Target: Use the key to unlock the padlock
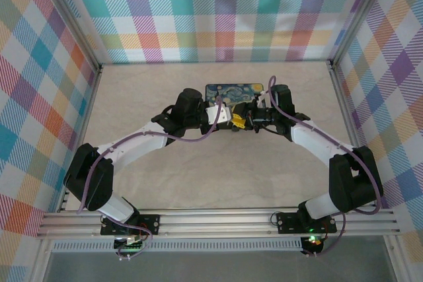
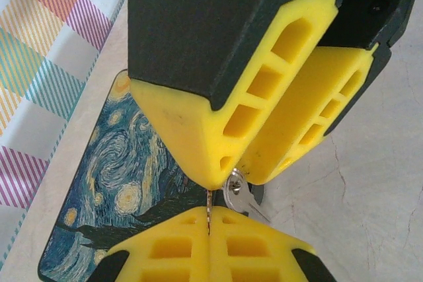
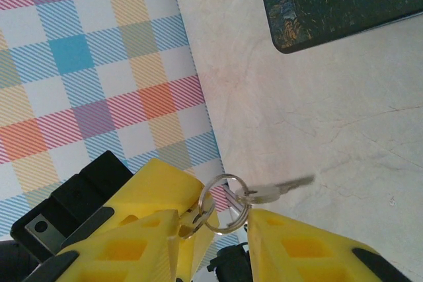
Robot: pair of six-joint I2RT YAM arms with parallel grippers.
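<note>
Marbled beige table [image 1: 198, 176], plaid walls [image 1: 39, 97], painted mat [image 1: 231, 90] at rear. Left claw [image 2: 209, 219] clenched on key [image 2: 208, 201]; right claw [image 3: 215, 219] straddles key ring [image 3: 225, 203], grip undeterminable.

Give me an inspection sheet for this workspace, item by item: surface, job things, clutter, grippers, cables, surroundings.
Surface: beige marbled tabletop with a dark rectangular swirl-painted mat at the far middle.
Job's things: silver metal key ring with a silver key hanging off it, blurred; a thin metal strip, perhaps a second key seen edge-on.
Clutter: nothing seen.
Grippers: left gripper, yellow fingers shut on the thin metal strip; right gripper, fingers either side of the key ring, grip unclear.
Cables: purple cables run along both arms.
Surroundings: pastel plaid cloth walls; aluminium frame rails at the near edge.
</note>
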